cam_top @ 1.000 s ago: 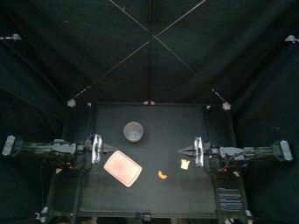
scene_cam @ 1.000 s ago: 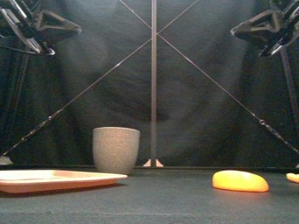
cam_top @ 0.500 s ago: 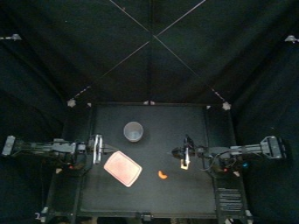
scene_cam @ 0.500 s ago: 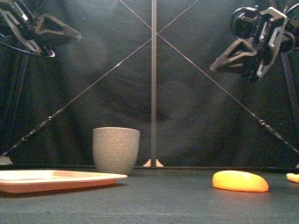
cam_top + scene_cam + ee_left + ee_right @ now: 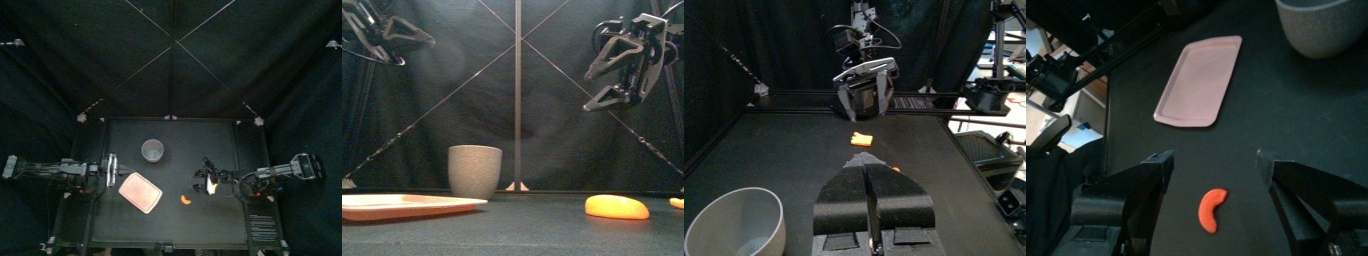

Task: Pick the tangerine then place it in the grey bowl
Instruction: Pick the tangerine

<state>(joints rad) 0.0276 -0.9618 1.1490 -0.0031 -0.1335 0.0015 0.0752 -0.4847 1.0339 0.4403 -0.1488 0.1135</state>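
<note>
The tangerine segment [image 5: 186, 200], an orange crescent, lies flat on the black table [image 5: 201, 228] in its front half, a little right of the middle. Bare table lies all round it, and a broad open strip runs from it to the table's front edge. The right gripper [image 5: 209, 180] hangs just behind it and to its right, high above the table in the front view, with its jaws spread wide. In the right wrist view the segment shows in the gap between the jaws, apart from both. A second small orange toy [image 5: 861, 139] lies under or just beside that gripper, toward the table's right side. From above the gripper covers most of it and the front view cuts it off at the edge, so its shape is hard to make out, though it is probably blocky. The pink tray [image 5: 140, 190] lies left of the segment, turned corner-on, near it but apart. The grey cup [image 5: 155, 150] stands upright behind the tray, apart from it and clear of the back edge. The left gripper [image 5: 96, 172] rests raised at the table's left edge with its jaws pressed together. In the left wrist view its tip hides part of the segment.
</note>
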